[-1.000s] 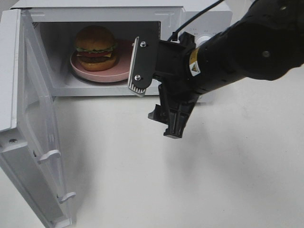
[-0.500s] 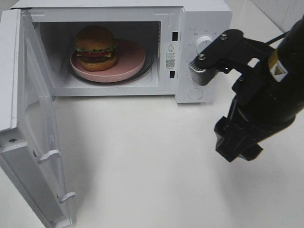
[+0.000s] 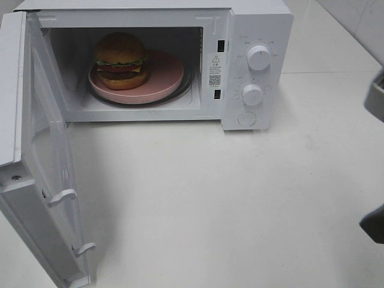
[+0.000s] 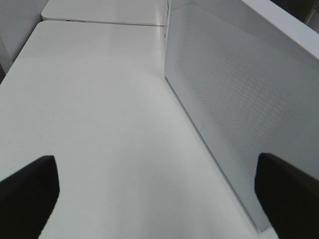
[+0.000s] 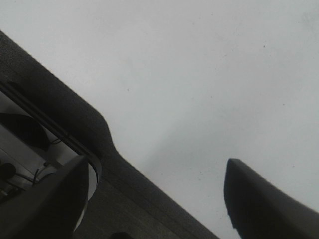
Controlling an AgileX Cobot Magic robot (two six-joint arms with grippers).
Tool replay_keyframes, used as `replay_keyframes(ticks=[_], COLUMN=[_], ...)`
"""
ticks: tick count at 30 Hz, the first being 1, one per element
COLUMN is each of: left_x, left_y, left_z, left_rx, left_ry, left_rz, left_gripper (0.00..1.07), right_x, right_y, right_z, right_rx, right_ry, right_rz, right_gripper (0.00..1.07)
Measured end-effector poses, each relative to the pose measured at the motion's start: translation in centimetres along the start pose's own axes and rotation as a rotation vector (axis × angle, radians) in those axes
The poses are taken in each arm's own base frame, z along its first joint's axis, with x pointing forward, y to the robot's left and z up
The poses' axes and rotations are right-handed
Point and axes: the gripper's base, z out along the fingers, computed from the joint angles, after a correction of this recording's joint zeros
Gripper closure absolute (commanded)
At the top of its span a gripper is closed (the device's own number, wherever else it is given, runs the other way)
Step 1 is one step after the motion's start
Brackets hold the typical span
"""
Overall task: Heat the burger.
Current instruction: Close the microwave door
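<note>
The burger (image 3: 120,60), with a golden-brown bun, lettuce, tomato, cheese and patty, sits on the left part of a pink plate (image 3: 165,75) inside the open white microwave (image 3: 252,24). The door (image 3: 42,150) is swung wide open to the left. My right gripper (image 5: 157,164) is open and empty over bare table. In the exterior high view only bits of it (image 3: 375,96) show at the right edge, far from the microwave. My left gripper (image 4: 155,164) is open and empty beside the outer, perforated face of the door (image 4: 239,114). It does not show in the exterior high view.
The microwave's panel has two knobs (image 3: 259,57) (image 3: 252,94) and a round button (image 3: 246,119). The white table (image 3: 228,204) stretches in front of the microwave. In the right wrist view a dark strip (image 5: 65,114) runs along the table's edge.
My right arm has pulled back from the microwave's opening to the right, past the control panel, and is now almost out of the exterior high view. Burger, plate and door have not moved.
</note>
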Motion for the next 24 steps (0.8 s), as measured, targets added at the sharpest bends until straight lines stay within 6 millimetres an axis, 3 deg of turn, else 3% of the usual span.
replay_keyframes(ticks=[3,5,8,13,24], left_x=[0.0,0.0,0.0,0.0,0.0], left_y=[0.0,0.0,0.0,0.0,0.0], left_z=[0.0,0.0,0.0,0.0,0.0], left_rx=[0.0,0.0,0.0,0.0,0.0], left_ry=[0.0,0.0,0.0,0.0,0.0], left_rz=[0.0,0.0,0.0,0.0,0.0], left_gripper=[0.07,0.07,0.07,0.07,0.07], right_x=[0.6,2.9,3.4,6.6,9.8], right_y=[0.0,-0.4,-0.7,-2.2,-2.2], right_z=[-0.2,-0.7,-0.7,-0.6,-1.6], right_rx=[0.0,0.003,0.012,0.107,0.24], right_ry=[-0.015,-0.067,-0.076,-0.15,-0.342], right_rz=[0.002,0.046,0.073,0.284,0.503], right_gripper=[0.33,0.33,0.33,0.33,0.33])
